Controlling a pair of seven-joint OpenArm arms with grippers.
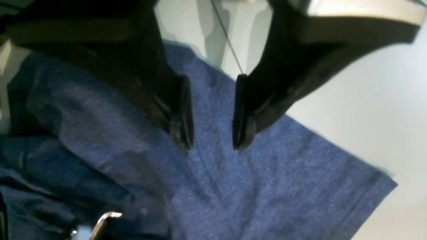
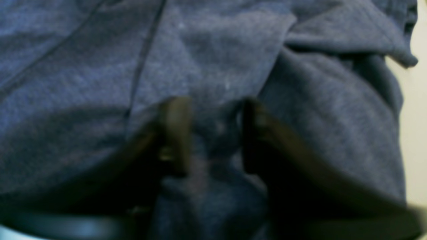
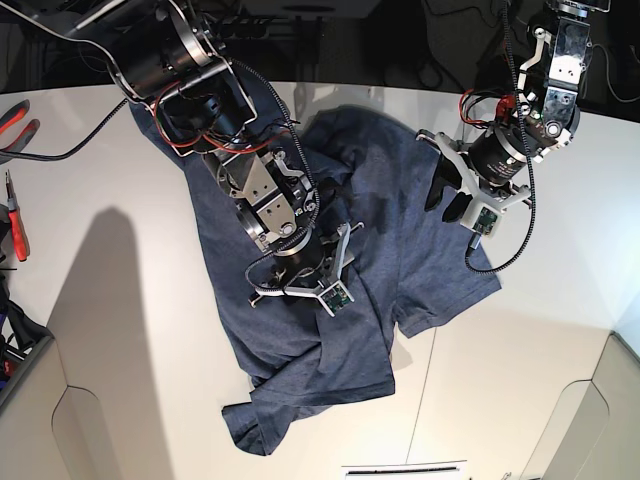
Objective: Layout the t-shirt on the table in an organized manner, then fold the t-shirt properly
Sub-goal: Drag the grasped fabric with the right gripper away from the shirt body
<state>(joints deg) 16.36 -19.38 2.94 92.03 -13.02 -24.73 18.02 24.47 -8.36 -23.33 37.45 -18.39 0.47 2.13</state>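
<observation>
In the left wrist view, the left gripper [image 1: 210, 140] hangs with its jaws apart and nothing between them, poised over a flat blue sleeve of the t-shirt [image 1: 273, 173] on the white table [image 1: 377, 110].

In the right wrist view, the right gripper [image 2: 213, 140] has its fingers parted, with a bunched fold of the t-shirt [image 2: 83, 86] between them; whether they pinch it cannot be told through the blur.

The base view shows the t-shirt [image 3: 300, 390] spread rumpled across the table [image 3: 130, 330], the right gripper [image 3: 305, 290] down on its middle and the left gripper [image 3: 442, 190] at its far edge.
</observation>
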